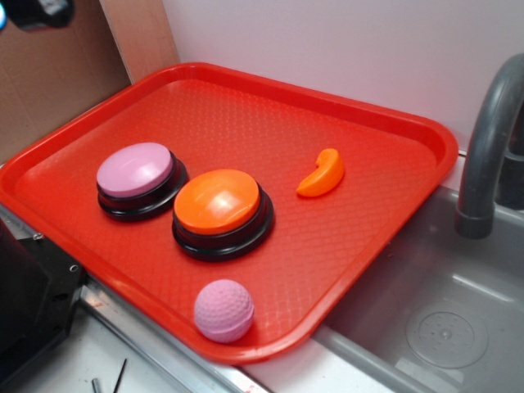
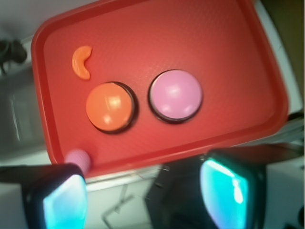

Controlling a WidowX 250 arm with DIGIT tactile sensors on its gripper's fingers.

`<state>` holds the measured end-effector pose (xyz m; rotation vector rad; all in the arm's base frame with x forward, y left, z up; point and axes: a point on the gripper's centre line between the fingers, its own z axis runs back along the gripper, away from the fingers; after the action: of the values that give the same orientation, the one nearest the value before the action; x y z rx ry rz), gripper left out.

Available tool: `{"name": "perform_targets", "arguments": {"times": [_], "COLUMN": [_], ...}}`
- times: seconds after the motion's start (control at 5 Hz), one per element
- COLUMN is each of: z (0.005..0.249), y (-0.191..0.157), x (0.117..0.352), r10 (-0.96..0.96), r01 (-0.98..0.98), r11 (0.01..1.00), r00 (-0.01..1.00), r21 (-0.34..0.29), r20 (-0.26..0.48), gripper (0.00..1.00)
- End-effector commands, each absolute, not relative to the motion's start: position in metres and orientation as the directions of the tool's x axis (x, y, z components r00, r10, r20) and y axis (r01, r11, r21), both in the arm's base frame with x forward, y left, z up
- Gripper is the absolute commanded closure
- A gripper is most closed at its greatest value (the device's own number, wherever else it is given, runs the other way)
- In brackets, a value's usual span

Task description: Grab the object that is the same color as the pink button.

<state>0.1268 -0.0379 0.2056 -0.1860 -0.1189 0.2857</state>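
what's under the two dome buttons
Each dome sits on its own black base: the pink button and the orange button. Both bases rest on the red tray. The tray surface directly beneath them is covered.

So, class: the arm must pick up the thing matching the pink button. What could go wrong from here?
1. The pink ball is round and sits by the red tray's near rim, so a nudge could roll it away.
2. The gripper hangs open outside that rim; a low approach might catch it.
3. The orange button stands near the ball and could be bumped.
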Motion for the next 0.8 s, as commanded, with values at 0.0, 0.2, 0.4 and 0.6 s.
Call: {"name": "perform_targets", "arguments": {"times": [0.0,0.2,0.4,0.6], "z": [0.160,0.133,0.103,0.077], "y": [-0.087,-0.109,-0.130,-0.145], "x": [0.144,0.144,0.142,0.138], "r10": [0.264,0.202,0.154,0.093], "r01": [-0.250,-0.202,-0.162,-0.114], "r11": [0.935,0.943,0.954,0.966], "r00": [0.964,0.979,0.987,0.990], "r21": [-0.253,-0.265,-0.251,-0.232], "r20": [0.023,-0.029,-0.054,-0.103], "gripper": [0.00,0.00,0.00,0.00]}}
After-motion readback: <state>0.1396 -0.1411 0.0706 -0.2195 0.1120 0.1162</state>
